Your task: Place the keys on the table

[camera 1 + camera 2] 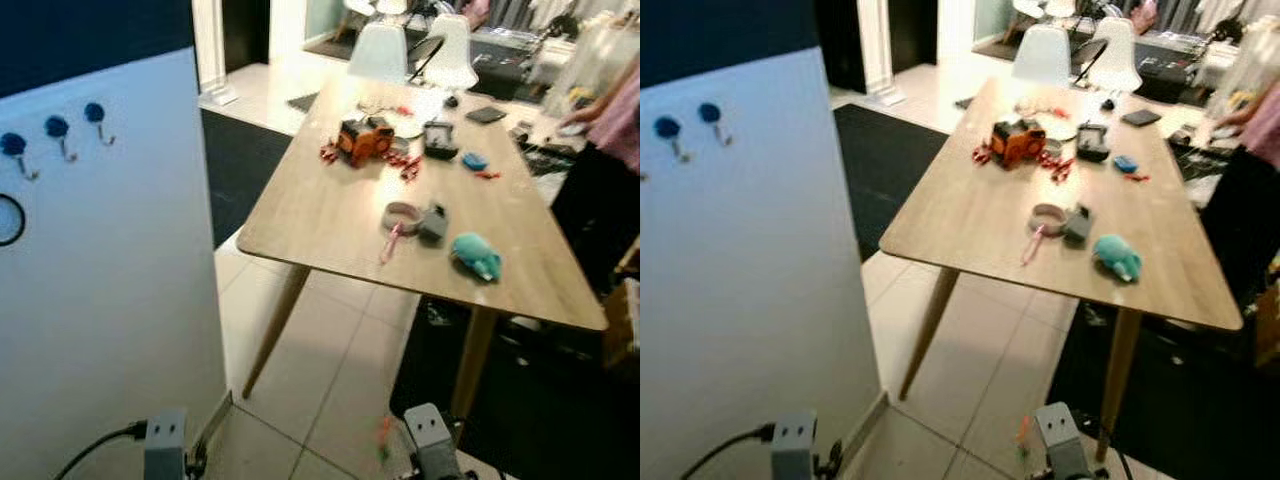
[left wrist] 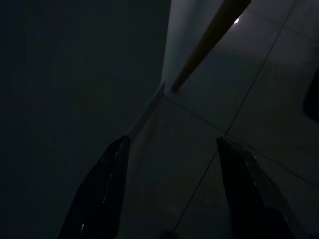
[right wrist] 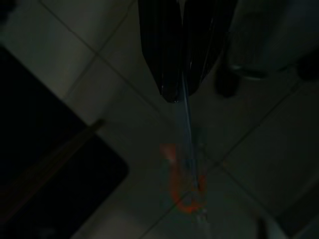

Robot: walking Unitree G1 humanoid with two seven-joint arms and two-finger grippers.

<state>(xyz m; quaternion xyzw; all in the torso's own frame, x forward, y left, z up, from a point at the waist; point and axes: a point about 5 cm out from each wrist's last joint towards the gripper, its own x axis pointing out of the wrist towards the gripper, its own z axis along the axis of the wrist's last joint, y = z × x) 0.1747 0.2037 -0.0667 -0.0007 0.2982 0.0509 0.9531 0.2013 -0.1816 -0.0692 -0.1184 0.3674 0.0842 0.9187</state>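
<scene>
The right gripper [image 3: 180, 87] hangs low over the tiled floor [image 1: 330, 380], short of the counter's near edge, its fingers pinched narrow on a thin strap from which the keys [image 3: 183, 181] dangle with an orange tag. The same orange tag shows beside the right wrist, below the counter [image 1: 330, 210]. The left gripper [image 2: 172, 164] hangs idle near the white panel [image 1: 110, 250], fingers spread wide and empty.

The step in hand looks like the carry: keys held, not yet delivered. The counter is crowded: an orange toy [image 1: 362, 138], a pink strap with a grey fob [image 1: 415, 220] and a teal plush [image 1: 477, 256]. Next, the robot likely needs to step closer, raise the right arm above the counter's near edge and let go over the bare wood there. A person [image 1: 610, 150] stands at the counter's right side.
</scene>
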